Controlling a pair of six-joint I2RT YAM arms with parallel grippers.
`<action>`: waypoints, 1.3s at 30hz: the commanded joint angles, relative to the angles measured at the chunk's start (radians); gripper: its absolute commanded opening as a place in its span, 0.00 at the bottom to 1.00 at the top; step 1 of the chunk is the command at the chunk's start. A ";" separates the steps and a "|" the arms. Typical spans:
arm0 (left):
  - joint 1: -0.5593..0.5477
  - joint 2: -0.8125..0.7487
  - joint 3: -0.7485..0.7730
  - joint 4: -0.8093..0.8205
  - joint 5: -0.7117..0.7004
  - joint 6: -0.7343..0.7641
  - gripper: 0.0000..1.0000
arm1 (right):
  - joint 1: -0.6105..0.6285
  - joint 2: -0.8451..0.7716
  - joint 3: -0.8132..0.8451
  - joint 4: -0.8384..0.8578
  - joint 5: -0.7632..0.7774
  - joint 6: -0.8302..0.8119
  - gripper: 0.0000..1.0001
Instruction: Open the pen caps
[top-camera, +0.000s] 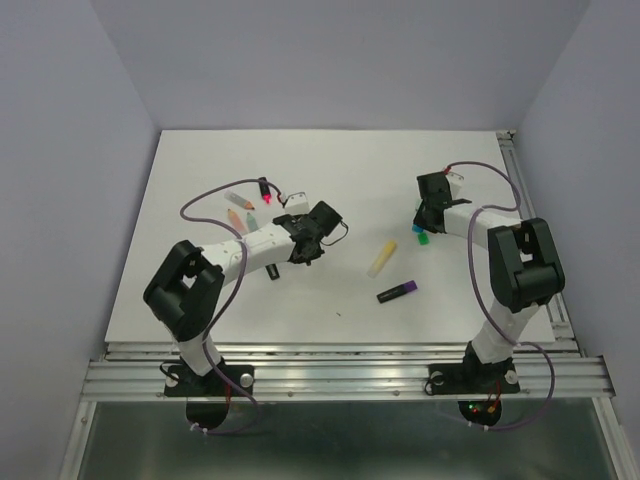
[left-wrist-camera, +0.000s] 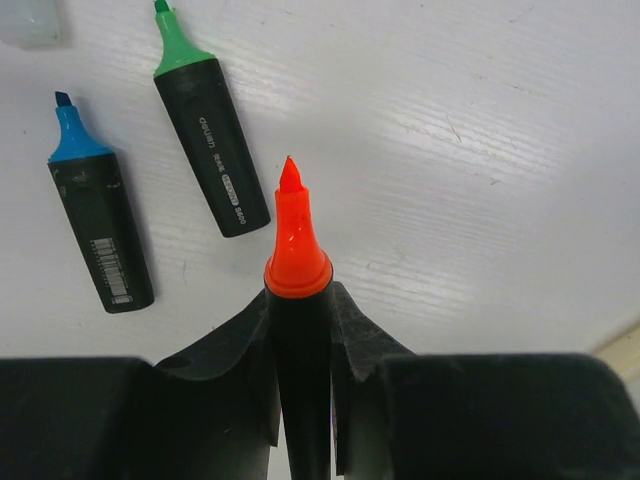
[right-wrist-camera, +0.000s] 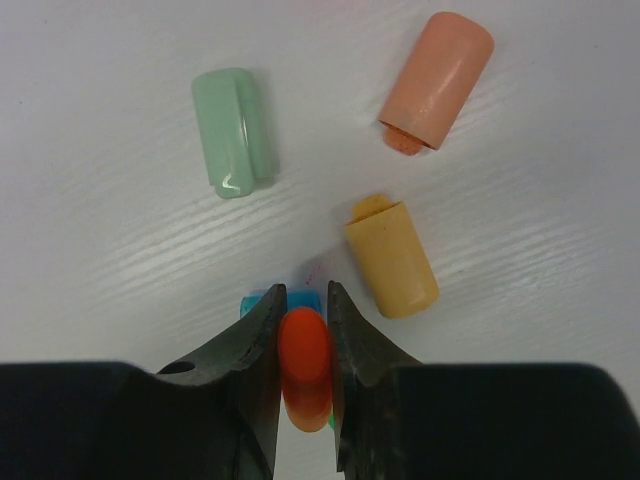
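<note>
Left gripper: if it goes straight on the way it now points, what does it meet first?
Likely only bare table. The left gripper holds an orange highlighter, and nothing lies before its tip; the green highlighter lies left of that line.

1. On the black barrel of the green-tipped pen (left-wrist-camera: 212, 150), which lies on the table (left-wrist-camera: 450, 150) ahead of my left pincer (left-wrist-camera: 300, 300), white letters run lengthwise and spell the brand "deli".
2. Further along that barrel sits a small green patch (left-wrist-camera: 229, 184) with lettering too fine to read, then white characters that look like "S600".
3. The blue-tipped pen (left-wrist-camera: 100, 225) beside it carries a white barcode (left-wrist-camera: 115, 272) near its rear end; the digits alongside are too small to read.
4. The orange-tipped pen (left-wrist-camera: 297, 250) clamped in my left pincer has its barrel hidden inside the pincer.
5. I can read no lettering on the orange cap (right-wrist-camera: 305, 365) gripped in my right pincer (right-wrist-camera: 305, 305), nor on the green cap (right-wrist-camera: 233, 130), peach cap (right-wrist-camera: 440, 75) and yellow cap (right-wrist-camera: 392, 255).
</note>
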 joint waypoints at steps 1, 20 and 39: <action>0.019 0.017 0.071 -0.083 -0.088 0.001 0.03 | -0.001 0.010 0.071 0.006 0.074 -0.022 0.23; 0.062 0.097 0.112 -0.086 -0.102 0.012 0.48 | -0.001 -0.192 -0.006 -0.031 0.028 -0.022 1.00; -0.201 -0.196 -0.031 0.263 0.173 0.354 0.89 | -0.002 -0.833 -0.353 -0.203 -0.076 0.040 1.00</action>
